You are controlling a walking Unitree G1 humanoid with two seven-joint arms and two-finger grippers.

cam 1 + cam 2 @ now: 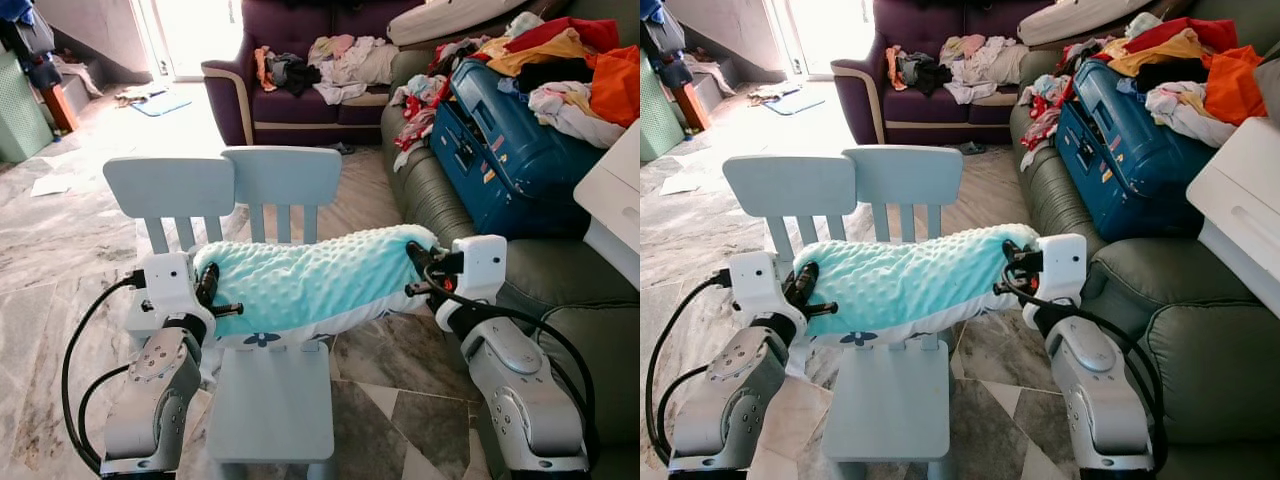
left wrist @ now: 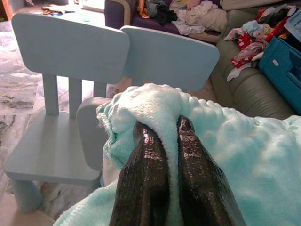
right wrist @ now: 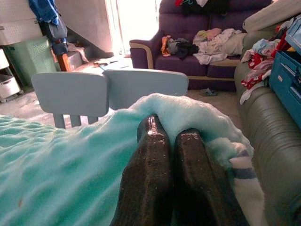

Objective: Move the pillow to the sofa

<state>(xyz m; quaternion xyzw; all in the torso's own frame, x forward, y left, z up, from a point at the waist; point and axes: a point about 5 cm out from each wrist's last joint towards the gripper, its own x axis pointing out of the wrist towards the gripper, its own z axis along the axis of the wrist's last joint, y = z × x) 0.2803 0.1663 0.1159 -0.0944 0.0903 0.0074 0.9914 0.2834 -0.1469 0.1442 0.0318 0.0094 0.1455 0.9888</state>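
Carry step | left gripper (image 1: pixel 222 297) and right gripper (image 1: pixel 418 272) each clamped on pillow (image 1: pixel 305 280) ends, held above chair (image 1: pixel 272 400) | next: turn right toward sofa (image 1: pixel 440 205), needs clear seat spot

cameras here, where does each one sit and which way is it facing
Left eye view: on the head, looking forward and down at the mint-green dotted fleece pillow held over the pale blue wooden chair by the left gripper and right gripper.
Right eye view: beside it, same scene; blue hard-shell suitcase on the grey-green leather sofa.
Left wrist view: along its black fingers pinching the pillow.
Right wrist view: along its fingers at the other end.
Shared: pillow and chair backs.
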